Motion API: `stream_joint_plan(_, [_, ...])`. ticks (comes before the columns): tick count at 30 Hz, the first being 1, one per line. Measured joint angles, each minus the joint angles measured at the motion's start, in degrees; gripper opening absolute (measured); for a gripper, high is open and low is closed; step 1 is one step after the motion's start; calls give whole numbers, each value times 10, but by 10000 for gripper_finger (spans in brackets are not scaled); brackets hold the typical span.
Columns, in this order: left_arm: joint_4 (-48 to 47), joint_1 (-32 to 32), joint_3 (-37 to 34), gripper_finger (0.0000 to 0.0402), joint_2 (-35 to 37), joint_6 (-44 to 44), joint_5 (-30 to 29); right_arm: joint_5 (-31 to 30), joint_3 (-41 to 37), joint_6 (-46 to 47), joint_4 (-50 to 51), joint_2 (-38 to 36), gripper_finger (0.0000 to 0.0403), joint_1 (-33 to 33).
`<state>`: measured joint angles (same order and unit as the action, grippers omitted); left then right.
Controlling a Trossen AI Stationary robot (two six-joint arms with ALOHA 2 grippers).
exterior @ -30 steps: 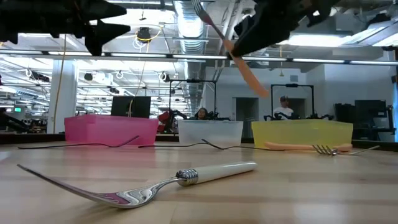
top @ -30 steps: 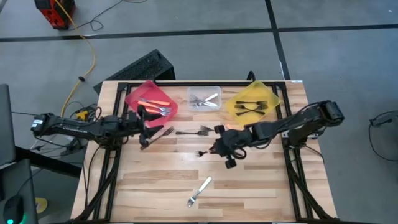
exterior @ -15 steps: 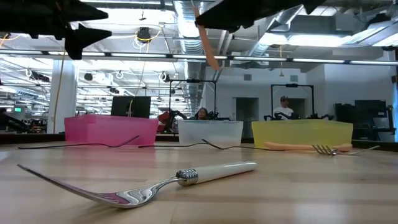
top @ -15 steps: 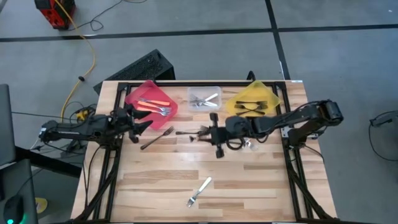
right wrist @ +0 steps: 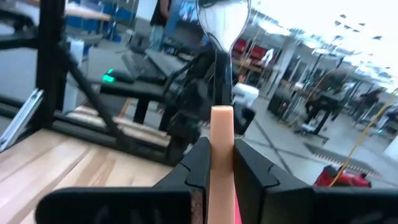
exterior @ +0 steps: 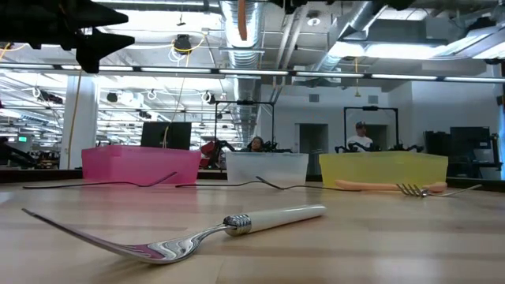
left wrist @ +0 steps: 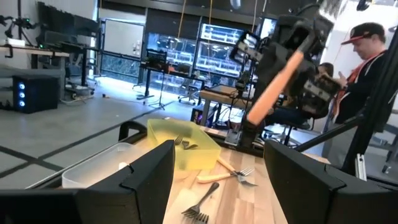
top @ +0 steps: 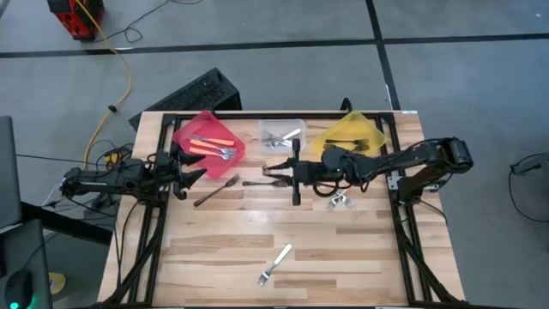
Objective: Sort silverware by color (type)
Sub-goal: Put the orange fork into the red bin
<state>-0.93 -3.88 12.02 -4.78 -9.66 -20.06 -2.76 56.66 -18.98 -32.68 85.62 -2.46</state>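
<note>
My right gripper (top: 276, 170) hovers level over the table's middle, in front of the clear bin (top: 281, 126), shut on an orange-handled fork (left wrist: 273, 87). The fork's handle end shows at the top of the low view (exterior: 241, 20). My left gripper (top: 189, 167) is open near the red bin (top: 196, 129), with nothing between its fingers (left wrist: 149, 180). On the table lie three dark forks (top: 216, 190) (top: 266, 183), a white-handled fork (top: 275, 264) and two other orange-handled forks (left wrist: 227, 174). Each bin holds more silverware. My right gripper pinches the fork's orange handle (right wrist: 222, 134) between its two fingers (right wrist: 199, 165), a little below the end where the neck starts. The fingers come level from the table's right and lie across the fork. It is lifted clear and near upright, head up and free handle end hanging down.
The red, clear and yellow bins (top: 349, 129) stand in a row along the far edge. Dark frame rails run along the table's sides. A person (left wrist: 367, 56) stands beyond the table's right side. The near half of the table holds only the white-handled fork.
My right gripper has risen and gone toward the left and far edges, tipping up from pointing down to level. The held fork has swung from slanting to near upright. My left gripper has drawn back toward the left edge, away from the dark fork.
</note>
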Motion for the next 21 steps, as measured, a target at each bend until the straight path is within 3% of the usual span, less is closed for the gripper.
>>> stream_joint_plan(21, [-16, 0, 0, 233, 0, 4, -1, 18, 4, -6, -144, 0, 66, 90])
